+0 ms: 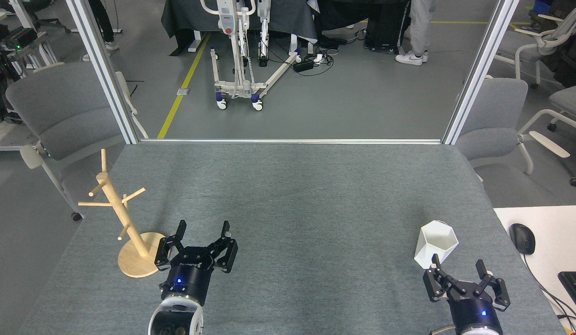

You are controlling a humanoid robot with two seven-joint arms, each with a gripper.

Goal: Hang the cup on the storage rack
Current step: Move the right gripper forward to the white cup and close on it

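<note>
Cup (435,244): white, faceted, hexagonal rim. Stands upright on the grey table (297,200) at its near right, mouth facing up and tilted slightly toward the camera; long axis roughly vertical. Handle not discernible from this view.

Right gripper (459,268): just below the cup in the head view, fingers spread apart and holding nothing. The left fingertip (437,258) overlaps the cup's lower edge in the picture; whether it touches cannot be told. The cup sits beyond and slightly left of the finger gap, not between the fingers.

Storage rack (115,209): light wood, slanted pole with thin pegs on a round base, at the table's near left, well apart from the cup. No cup on its pegs.

Left gripper (203,228): fingers splayed, empty, just beside the rack's base.
</note>
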